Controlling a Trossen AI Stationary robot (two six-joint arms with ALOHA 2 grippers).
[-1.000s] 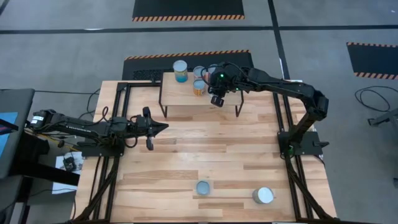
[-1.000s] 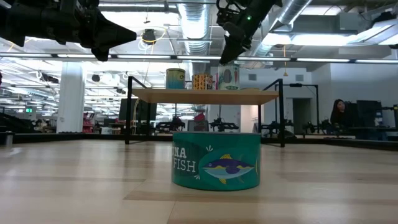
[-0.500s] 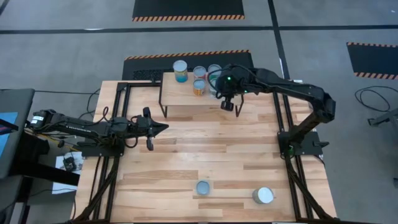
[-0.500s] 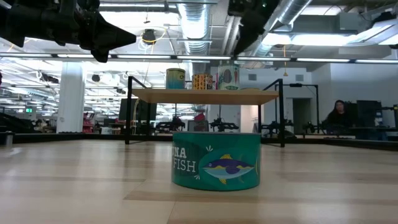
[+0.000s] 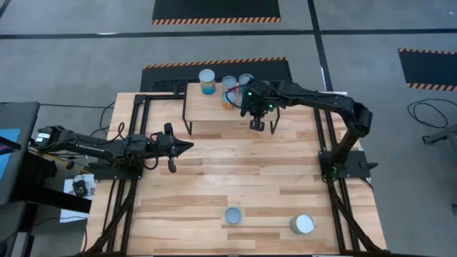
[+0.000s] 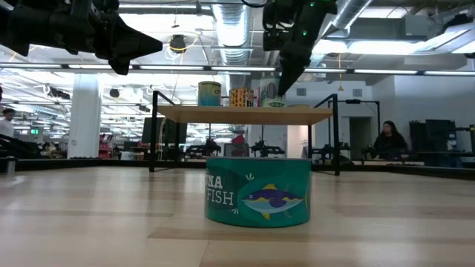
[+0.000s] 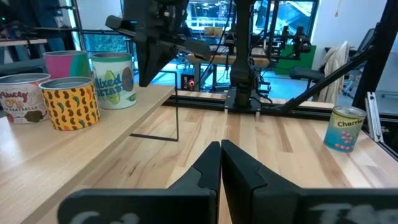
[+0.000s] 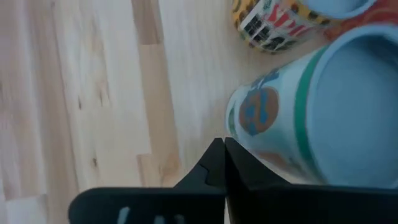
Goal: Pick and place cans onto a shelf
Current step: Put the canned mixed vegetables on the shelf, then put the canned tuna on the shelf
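Five cans (image 5: 207, 81) sit on the shelf (image 5: 203, 107) (a cluster at its back edge), and two more lie on the table well in front of the shelf. The right gripper (image 5: 257, 123) hangs over the shelf's front right part, fingers pressed together, empty. The left gripper (image 5: 178, 148), also closed, waits left of the shelf.

Robotics lab: exposed ceiling ducts (image 6: 230, 26), hazard-striped floor mats (image 5: 214, 11).

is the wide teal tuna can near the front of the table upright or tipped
Upright. The wide teal tuna fish can sits flat on the wooden plank tabletop, its fish label level.
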